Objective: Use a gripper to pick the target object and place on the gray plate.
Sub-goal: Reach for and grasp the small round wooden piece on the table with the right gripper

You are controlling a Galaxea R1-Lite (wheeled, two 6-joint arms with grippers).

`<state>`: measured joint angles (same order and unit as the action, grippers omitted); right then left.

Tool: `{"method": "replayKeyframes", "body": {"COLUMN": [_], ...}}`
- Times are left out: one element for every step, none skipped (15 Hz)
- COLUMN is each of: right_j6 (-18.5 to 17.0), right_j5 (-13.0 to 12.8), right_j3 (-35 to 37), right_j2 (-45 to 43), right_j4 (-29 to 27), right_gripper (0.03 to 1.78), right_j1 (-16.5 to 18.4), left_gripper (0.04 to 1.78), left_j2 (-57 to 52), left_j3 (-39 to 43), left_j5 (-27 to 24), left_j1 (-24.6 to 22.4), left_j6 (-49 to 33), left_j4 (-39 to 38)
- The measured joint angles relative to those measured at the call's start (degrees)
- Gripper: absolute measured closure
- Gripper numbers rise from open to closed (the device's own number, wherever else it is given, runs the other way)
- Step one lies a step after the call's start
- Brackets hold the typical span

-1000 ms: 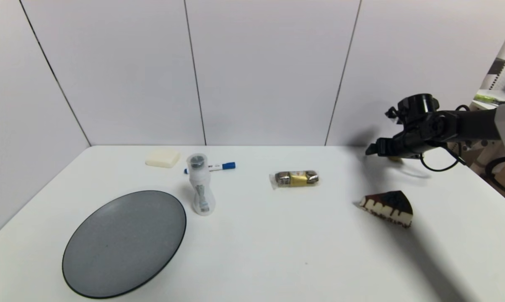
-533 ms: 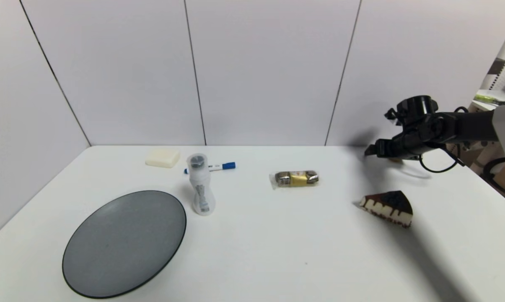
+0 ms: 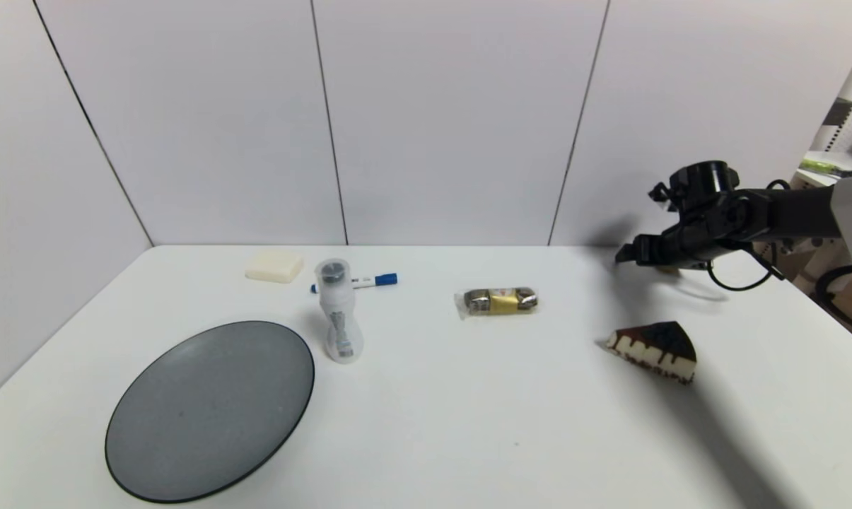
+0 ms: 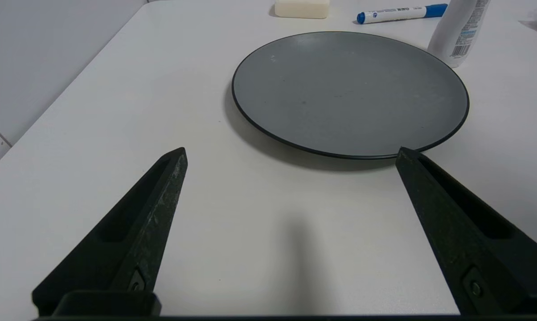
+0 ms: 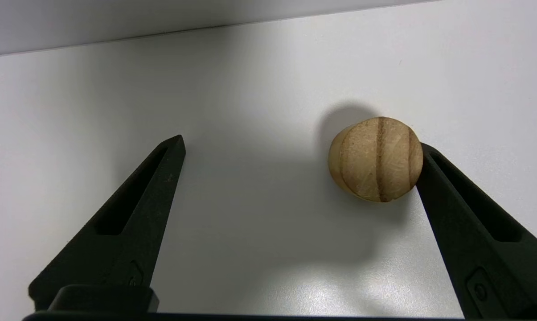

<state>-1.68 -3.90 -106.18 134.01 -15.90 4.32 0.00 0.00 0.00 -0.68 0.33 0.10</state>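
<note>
Right gripper (image 5: 297, 149) spread wide around the target object (image 5: 376, 159) — one fingertip touching it, nothing clamped. Left gripper (image 4: 290, 154) parked, splayed open — just short of the gray plate (image 4: 350, 93).

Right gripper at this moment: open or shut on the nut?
Open. The right gripper has a wide gap; the nut lies on the table against one finger, not clamped.

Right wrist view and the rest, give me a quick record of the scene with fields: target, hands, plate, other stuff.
target: tan grooved nut on the table, touching one finger of the right hand
right hand: open, low over the table's far right, nut between its fingers
left hand: open, near the gray plate
gray plate: nothing on it, front left
others: cake slice, wrapped snack bar, white bottle, blue marker, cream block
</note>
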Motion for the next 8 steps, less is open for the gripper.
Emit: {"method": "replayKeyframes", "body": {"right_j6": [0.0, 0.0, 0.0, 0.0, 0.0, 0.0, 0.0, 0.0], "right_j5": [0.0, 0.0, 0.0, 0.0, -0.1, -0.1, -0.3, -0.4], "right_j3": [0.0, 0.0, 0.0, 0.0, 0.0, -0.1, -0.1, -0.1], "right_j2": [0.0, 0.0, 0.0, 0.0, 0.0, 0.0, 0.0, 0.0], "right_j4": [0.0, 0.0, 0.0, 0.1, 0.2, 0.1, 0.0, 0.0], "right_gripper": [0.10, 0.10, 0.10, 0.15, 0.35, 0.51, 0.65, 0.79], "right_j1": [0.0, 0.0, 0.0, 0.0, 0.0, 0.0, 0.0, 0.0], "left_gripper": [0.13, 0.13, 0.13, 0.13, 0.13, 0.13, 0.13, 0.13], "left_j2": [0.0, 0.0, 0.0, 0.0, 0.0, 0.0, 0.0, 0.0], "left_j3": [0.0, 0.0, 0.0, 0.0, 0.0, 0.0, 0.0, 0.0], "left_j5": [0.0, 0.0, 0.0, 0.0, 0.0, 0.0, 0.0, 0.0], "left_j1": [0.0, 0.0, 0.0, 0.0, 0.0, 0.0, 0.0, 0.0], "left_j6": [0.0, 0.0, 0.0, 0.0, 0.0, 0.0, 0.0, 0.0], "left_j4": [0.0, 0.0, 0.0, 0.0, 0.0, 0.0, 0.0, 0.0]}}
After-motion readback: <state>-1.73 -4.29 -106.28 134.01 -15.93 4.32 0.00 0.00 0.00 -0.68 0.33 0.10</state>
